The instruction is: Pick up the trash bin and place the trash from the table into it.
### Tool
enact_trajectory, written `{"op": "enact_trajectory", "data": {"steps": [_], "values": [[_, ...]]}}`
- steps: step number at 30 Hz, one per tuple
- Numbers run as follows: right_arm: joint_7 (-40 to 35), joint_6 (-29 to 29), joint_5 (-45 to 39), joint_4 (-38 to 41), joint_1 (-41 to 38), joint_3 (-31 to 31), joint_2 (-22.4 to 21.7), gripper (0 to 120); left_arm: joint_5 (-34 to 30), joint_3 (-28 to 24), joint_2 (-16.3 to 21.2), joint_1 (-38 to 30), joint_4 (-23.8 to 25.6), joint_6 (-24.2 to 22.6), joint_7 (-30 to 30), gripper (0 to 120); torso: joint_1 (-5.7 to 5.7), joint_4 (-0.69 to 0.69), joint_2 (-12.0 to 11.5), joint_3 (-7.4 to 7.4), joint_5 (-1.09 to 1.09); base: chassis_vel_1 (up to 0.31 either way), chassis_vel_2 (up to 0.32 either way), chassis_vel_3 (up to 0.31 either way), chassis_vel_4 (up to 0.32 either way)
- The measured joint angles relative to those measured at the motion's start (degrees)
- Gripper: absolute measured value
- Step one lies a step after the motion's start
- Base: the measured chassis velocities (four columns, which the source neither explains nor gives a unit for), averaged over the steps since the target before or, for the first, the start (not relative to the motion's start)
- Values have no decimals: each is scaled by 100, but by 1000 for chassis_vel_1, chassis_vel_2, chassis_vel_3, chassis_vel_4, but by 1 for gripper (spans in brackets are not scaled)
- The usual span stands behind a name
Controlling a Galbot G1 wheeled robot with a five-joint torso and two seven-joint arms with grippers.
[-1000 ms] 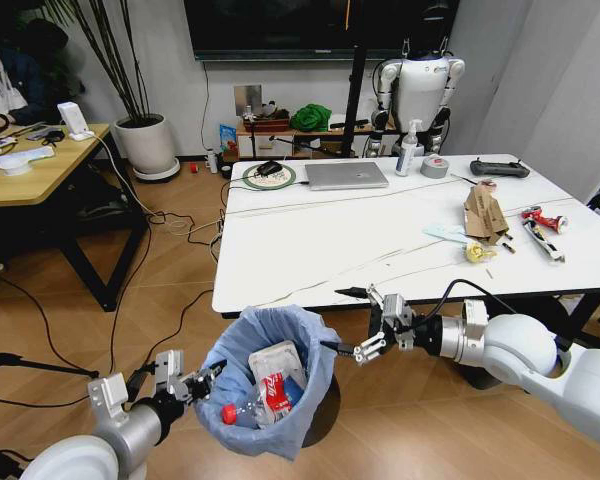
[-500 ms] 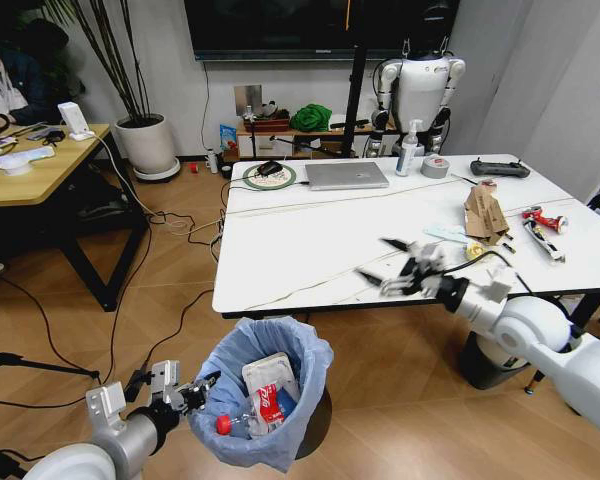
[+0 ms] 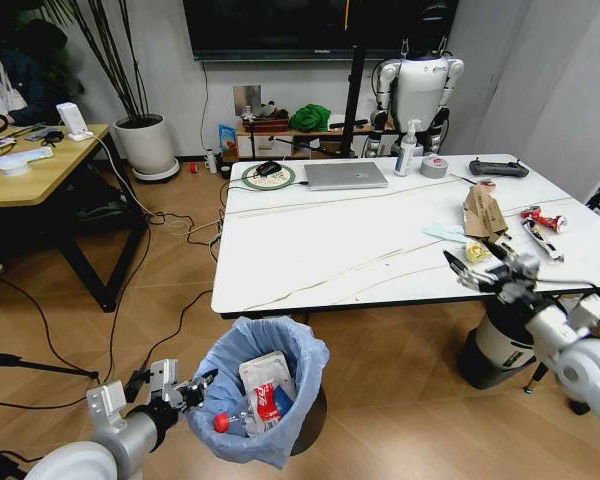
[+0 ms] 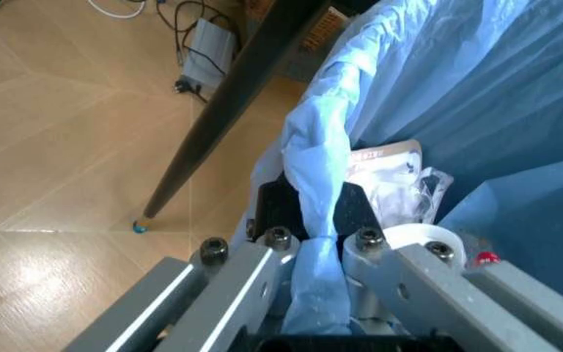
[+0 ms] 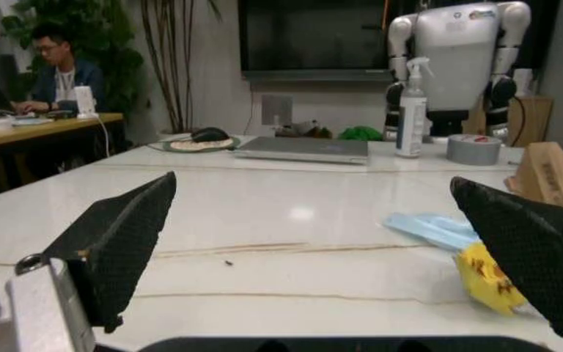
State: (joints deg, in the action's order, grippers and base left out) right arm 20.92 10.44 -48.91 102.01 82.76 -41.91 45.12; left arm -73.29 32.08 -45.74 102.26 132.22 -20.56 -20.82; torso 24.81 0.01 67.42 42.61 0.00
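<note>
The trash bin (image 3: 265, 395), lined with a crinkly light-blue bag, hangs just off the floor in front of the table (image 3: 330, 250). My left gripper (image 3: 187, 392) is shut on the bag's rim. The left wrist view shows the fingers (image 4: 262, 253) clamping a twisted fold of the bag (image 4: 477, 95). White and red-white packets (image 3: 265, 395) lie inside. My right gripper (image 3: 478, 266) is open over the table's front right edge, just short of a yellow scrap (image 3: 476, 250). Its black fingers (image 5: 115, 235) stand wide apart, with the yellow scrap (image 5: 492, 282) low beside one of them. Torn brown cardboard (image 3: 485, 212) lies beyond.
A light-blue flat piece (image 3: 445, 234) and a red-white item (image 3: 545, 218) lie near the cardboard. A silver laptop (image 3: 346, 175), spray bottle (image 3: 409, 150), grey tape roll (image 3: 434, 167) and black controller (image 3: 499, 168) sit along the far edge. A wooden desk (image 3: 40, 170) stands at the left.
My right arm has swung from beside the bin to the right, over the table's front right edge. The left gripper still holds the bin, slightly lower.
</note>
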Motion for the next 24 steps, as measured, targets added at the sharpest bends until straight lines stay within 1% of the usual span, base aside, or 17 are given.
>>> {"op": "enact_trajectory", "data": {"steps": [1, 2, 4, 6, 7, 11, 14, 15, 19, 24], "values": [[0, 0, 0, 0, 0, 0, 0, 100, 0, 0, 0, 0, 0, 0, 0, 0, 0, 0, 0, 0, 0, 0, 0, 0, 0], [93, 22, 79, 25, 156, -161, 140, 100, 31, 0, -35, 8, -7, 0, 13, 0, 0, 0, 0, 0, -1, 0, 0, 0, 0], [158, 43, 129, 45, 249, -261, 232, 100, 65, 0, -73, 17, -17, 1, 26, 0, 0, 0, 0, 0, 0, 0, 0, 0, 0], [403, 134, 285, 114, 608, -553, 568, 100, 158, 0, -221, 43, -46, 6, 50, 0, 0, -1, 0, 0, 0, 0, 0, 0, 0], [403, 134, 285, 114, 608, -553, 568, 100, 158, 0, -221, 43, -46, 6, 50, 0, 0, -1, 0, 0, 0, 0, 0, 0, 0], [807, 297, 662, 170, 1078, -810, 1020, 100, 329, 2, -406, 198, -71, 40, 117, 0, 0, -2, 0, 0, 0, 0, 0, 0, 0], [902, 398, 839, 186, 1286, -830, 1293, 100, 453, 25, -505, 316, -76, 69, 160, 0, 0, 0, 0, 0, 0, 0, 0, 0, 0], [902, 398, 839, 186, 1286, -830, 1293, 100, 453, 25, -505, 316, -76, 69, 160, 0, 0, 0, 0, 0, 0, 0, 0, 0, 0], [1002, 417, 938, 228, 1384, -751, 1586, 100, 691, 81, -697, 537, -51, 127, 224, 0, 0, 1, 0, 0, -1, 0, 0, 0, 0], [1070, 430, 969, 215, 1435, -705, 1709, 100, 856, 128, -794, 708, -46, 165, 279, 0, 0, 1, 0, 0, -1, 0, 0, 0, 0]]}}
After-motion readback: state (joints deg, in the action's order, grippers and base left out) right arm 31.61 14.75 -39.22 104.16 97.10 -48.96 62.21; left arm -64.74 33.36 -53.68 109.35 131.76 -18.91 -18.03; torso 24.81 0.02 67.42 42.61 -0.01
